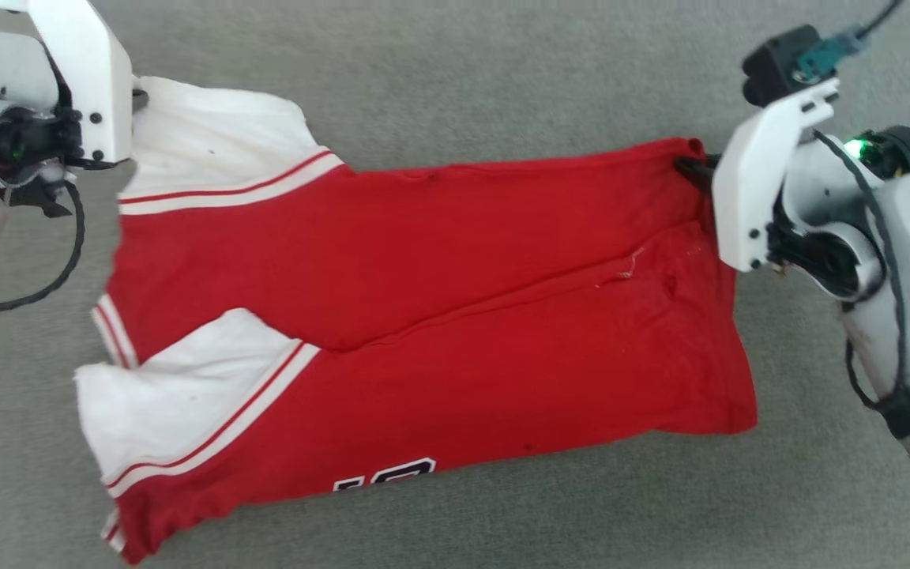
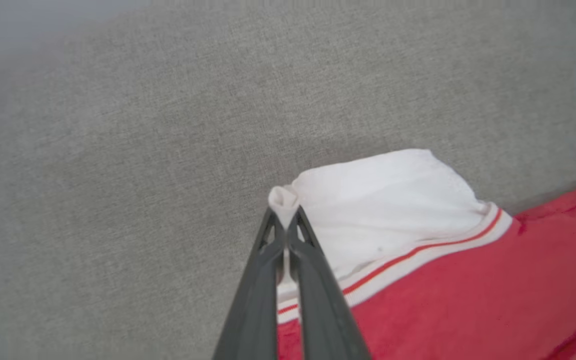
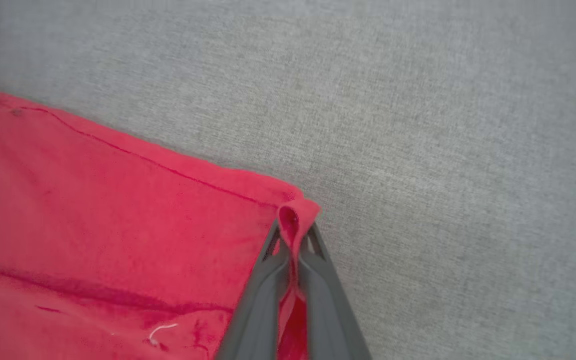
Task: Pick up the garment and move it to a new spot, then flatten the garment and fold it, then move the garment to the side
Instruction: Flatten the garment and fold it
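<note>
**Both grippers pinch the far corners of the jersey**

The garment [image 1: 423, 316] lies spread on the grey fabric-covered worktop [image 1: 502, 79]. Its long axis runs left to right, with the white sleeves at the left end and the red hem at the right. A scrap of black-and-white number [image 1: 388, 474] peeks out at the near edge.

The left gripper [image 2: 284, 222] is closed tight on a small fold of the far white sleeve [image 2: 383, 200], at the far-left corner. The right gripper [image 3: 293, 235] is likewise clamped on a bunched bit of the red hem corner [image 3: 299, 215], at the far-right corner.

So the far long edge stretches between the two grippers, and the cloth's body lies nearward of both. Each arm holds its own end and neither is nearer. Any lift or fold likely turns on carrying this edge level, with both ends moving together.
</note>
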Available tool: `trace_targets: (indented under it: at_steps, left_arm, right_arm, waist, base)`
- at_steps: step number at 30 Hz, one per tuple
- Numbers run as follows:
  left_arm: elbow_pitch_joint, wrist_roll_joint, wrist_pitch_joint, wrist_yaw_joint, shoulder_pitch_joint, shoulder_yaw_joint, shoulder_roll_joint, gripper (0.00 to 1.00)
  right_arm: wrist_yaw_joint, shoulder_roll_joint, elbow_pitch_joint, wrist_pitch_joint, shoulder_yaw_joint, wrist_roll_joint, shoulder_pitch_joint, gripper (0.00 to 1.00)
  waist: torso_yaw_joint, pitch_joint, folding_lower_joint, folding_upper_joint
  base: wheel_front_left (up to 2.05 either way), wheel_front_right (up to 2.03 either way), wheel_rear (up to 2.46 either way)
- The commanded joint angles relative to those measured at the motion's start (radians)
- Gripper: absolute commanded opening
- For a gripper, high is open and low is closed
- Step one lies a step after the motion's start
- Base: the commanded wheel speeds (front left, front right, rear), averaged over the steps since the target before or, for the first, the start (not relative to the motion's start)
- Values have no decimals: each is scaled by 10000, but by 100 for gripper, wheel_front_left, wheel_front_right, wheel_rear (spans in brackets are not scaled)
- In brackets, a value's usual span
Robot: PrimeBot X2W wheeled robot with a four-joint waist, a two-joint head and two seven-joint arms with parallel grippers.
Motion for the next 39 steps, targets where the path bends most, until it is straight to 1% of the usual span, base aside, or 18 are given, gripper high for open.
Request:
trace_targets:
  at_steps: [1, 7, 12, 14, 15, 19, 23, 25, 26, 29, 32, 33, 34, 35, 36, 37, 38, 39]
  left_arm:
    - [-287, -111, 41, -57, 168, 48, 92, 0]
    - [-1460, -345, 297, 292, 712, 43, 497, 0]
    - [-3407, -448, 521, 1050, 1552, 0, 1208, 0]
    - [-4416, -537, 602, 1496, 1959, 5, 1587, 0]
    - [-5478, -620, 713, 2006, 2406, -10, 2036, 0]
    - [-7708, -827, 899, 3151, 3316, -19, 3004, 0]
    - [-9603, -1077, 967, 4300, 4249, -77, 3869, 0]
    - [-10305, -1090, 900, 4748, 4709, -174, 4165, 0]
    - [-10793, -1202, 793, 5061, 5164, -272, 4354, 0]
    - [-10969, -1368, 596, 5252, 5774, -478, 4392, 0]
    - [-10517, -1566, 262, 5119, 6218, -581, 4124, 0]
    - [-10243, -1638, 128, 5067, 6330, -579, 3978, 0]
    - [-9997, -1683, 3, 4944, 6449, -613, 3854, 0]
    - [-9709, -1717, -141, 4810, 6532, -605, 3709, 33]
    - [-9428, -1683, -304, 4696, 6569, -577, 3598, 66]
    - [-9157, -1675, -443, 4558, 6617, -573, 3505, 86]
    - [-8958, -1732, -650, 4392, 6672, -512, 3378, 96]
    - [-8743, -1737, -904, 4286, 6700, -426, 3300, 100]
  right_arm:
    - [-3, -151, -231, -179, -152, -7, 338, 0]
    - [-3, -537, -1042, -454, -623, -60, 1255, 0]
    - [-3, -819, -2036, -467, -1172, -141, 2304, 0]
    - [-3, -908, -2533, -370, -1404, -183, 2763, 0]
    - [-3, -981, -3004, -268, -1658, -231, 3231, 0]
    - [-3, -992, -4015, 93, -2246, -327, 4256, 0]
    - [-3, -842, -4927, 535, -2828, -349, 5319, 0]
    - [-3, -724, -5289, 788, -3091, -412, 5849, 0]
    - [-3, -528, -5595, 947, -3287, -406, 6293, 0]
    - [-1, -274, -5727, 1130, -3497, -551, 6778, 0]
    - [-3, -10, -5566, 1233, -3515, -672, 6946, 0]
    - [-1, 89, -5473, 1218, -3527, -703, 6929, 16]
    - [-1, 193, -5351, 1175, -3525, -768, 6868, 40]
    - [-1, 246, -5265, 1149, -3466, -788, 6798, 58]
    - [-1, 283, -5189, 1121, -3437, -839, 6729, 100]
    - [-1, 320, -5105, 1100, -3431, -847, 6677, 100]
    - [-1, 371, -5048, 1088, -3401, -855, 6635, 100]
    - [-1, 399, -5035, 1087, -3385, -872, 6614, 100]
  waist:
    - [408, -469, 0, 0]
    - [742, -995, 0, 0]
    - [991, -1429, 0, 0]
    - [1070, -1573, 0, 0]
    - [1131, -1696, 0, 0]
    - [1214, -1845, 0, 0]
    - [1272, -1910, 0, 0]
    - [1290, -1923, 0, 0]
    - [1305, -1924, 0, 0]
    - [1314, -1908, 0, 0]
    - [1294, -1881, 0, 0]
    - [1288, -1870, 0, 0]
    - [1272, -1861, 0, 0]
    - [1260, -1848, 0, 0]
    - [1251, -1835, 0, 0]
    - [1242, -1826, 0, 0]
    - [1233, -1819, 0, 0]
    - [1227, -1818, 0, 0]
  base:
    - [0, 0, 0]
    - [0, 0, 0]
    - [0, 0, 0]
    - [0, 0, 0]
    - [0, 0, 0]
    - [0, 0, 0]
    - [0, 0, 0]
    - [0, 0, 0]
    - [0, 0, 0]
    - [0, 0, 0]
    - [0, 0, 0]
    - [0, 0, 0]
    - [0, 0, 0]
    - [0, 0, 0]
    - [0, 0, 0]
    - [0, 0, 0]
    - [0, 0, 0]
    - [0, 0, 0]
